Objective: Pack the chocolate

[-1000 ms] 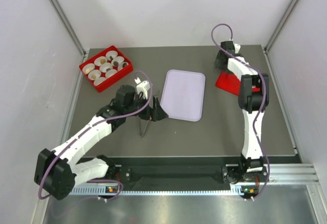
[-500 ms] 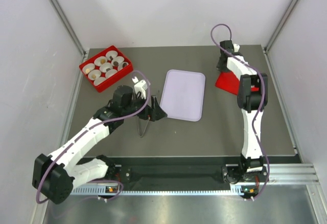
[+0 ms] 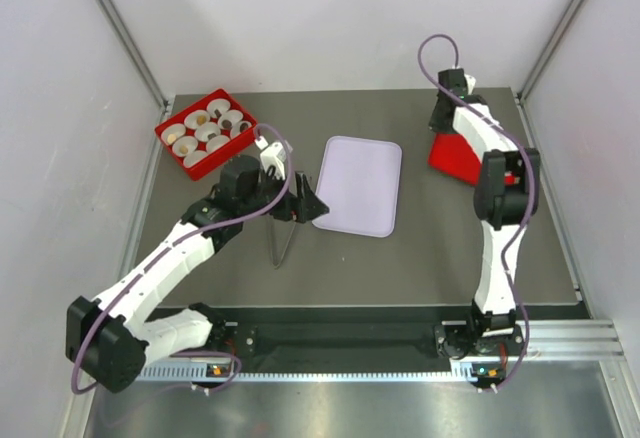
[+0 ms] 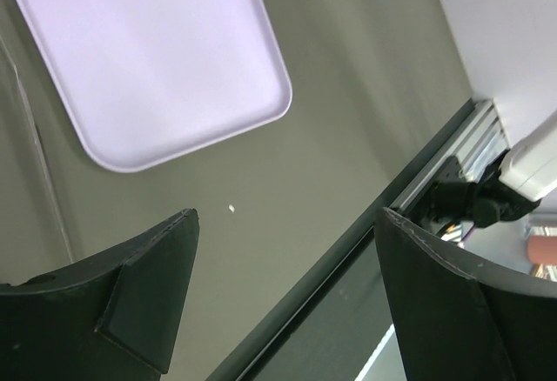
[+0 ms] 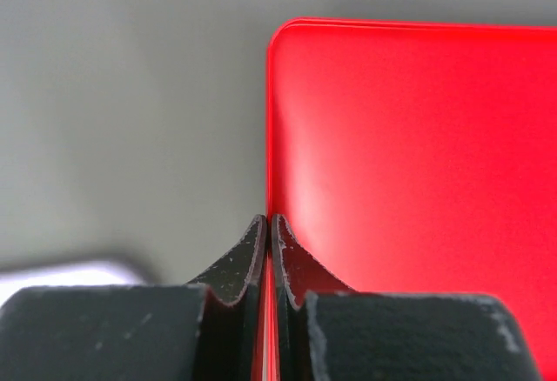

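The chocolate (image 3: 202, 118) shows as tiny brown and caramel pieces inside white paper cups in a red box (image 3: 170, 144) at the back left. My left gripper (image 3: 300, 201) (image 4: 287, 216) hovers open and empty between that box and the lavender tray (image 3: 360, 185) (image 4: 157, 59). At the back right, my right gripper (image 3: 446, 118) (image 5: 270, 221) is shut on the thin edge of a flat red lid (image 3: 460, 158) (image 5: 409, 146). The lid appears tilted up from the table.
Metal tongs (image 3: 283, 241) lie on the table just in front of the left gripper. Grey walls with metal rails enclose the table on three sides. The arms' bases stand along the near edge (image 3: 350, 338).
My right gripper has closed on the red lid's edge and raised it slightly. The left arm has shifted a little toward the back, still open.
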